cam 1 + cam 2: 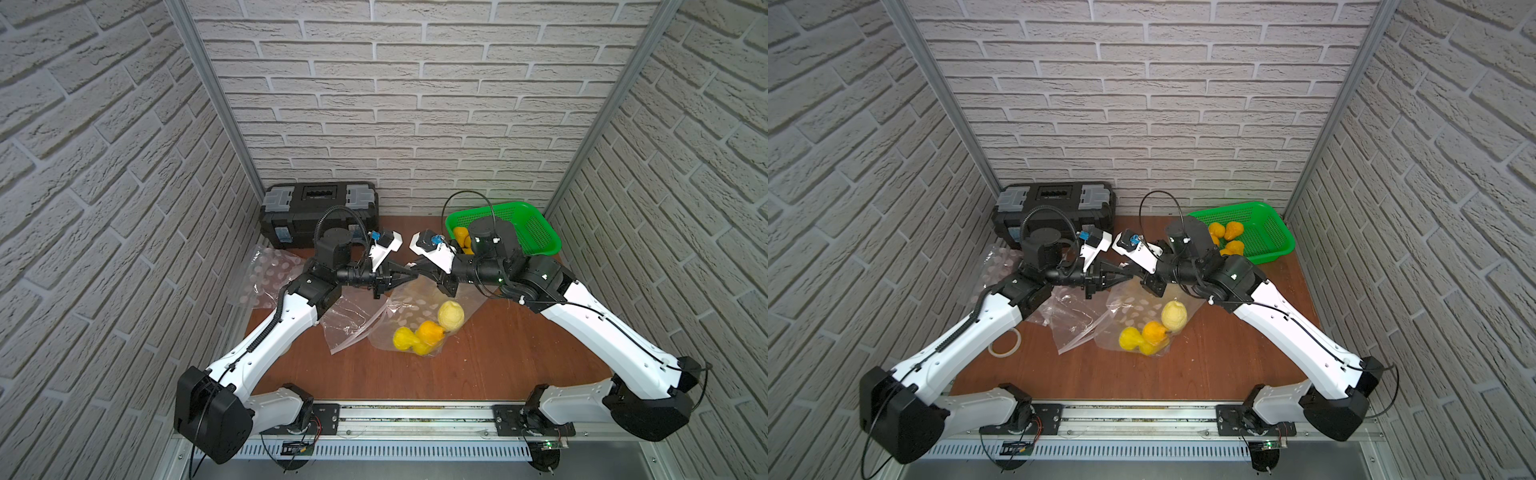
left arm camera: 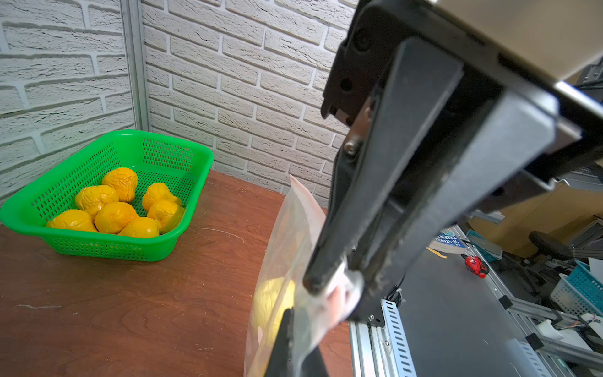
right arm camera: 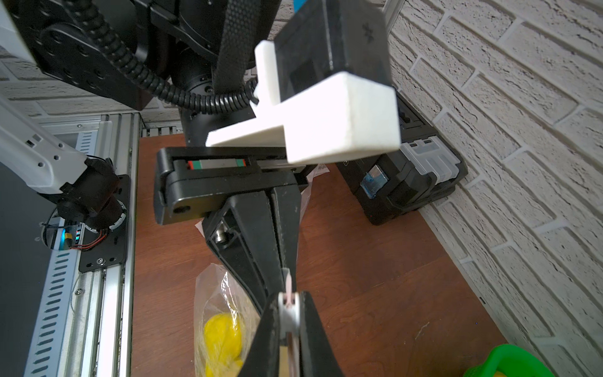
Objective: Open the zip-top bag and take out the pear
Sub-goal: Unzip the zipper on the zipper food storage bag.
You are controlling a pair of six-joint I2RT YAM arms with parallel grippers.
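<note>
The clear zip-top bag (image 1: 415, 307) hangs by its top edge over the middle of the table, its lower part resting on the wood. Inside it are a yellow pear-shaped fruit (image 1: 405, 337), an orange one (image 1: 432, 331) and a pale lemon-like one (image 1: 451, 315). My left gripper (image 1: 411, 275) and right gripper (image 1: 417, 267) meet tip to tip at the bag's top. In the right wrist view the right gripper (image 3: 288, 310) is shut on the white zip slider (image 3: 288, 315). The left gripper (image 2: 295, 346) is shut on the bag's edge (image 2: 284, 244) right beside it.
A green basket (image 1: 536, 232) with several orange fruits stands at the back right, just behind the right arm. At the back left is a black toolbox (image 1: 319, 216). Empty clear bags (image 1: 270, 274) (image 1: 349, 320) lie under the left arm. A tape ring (image 1: 1005, 341) lies front left.
</note>
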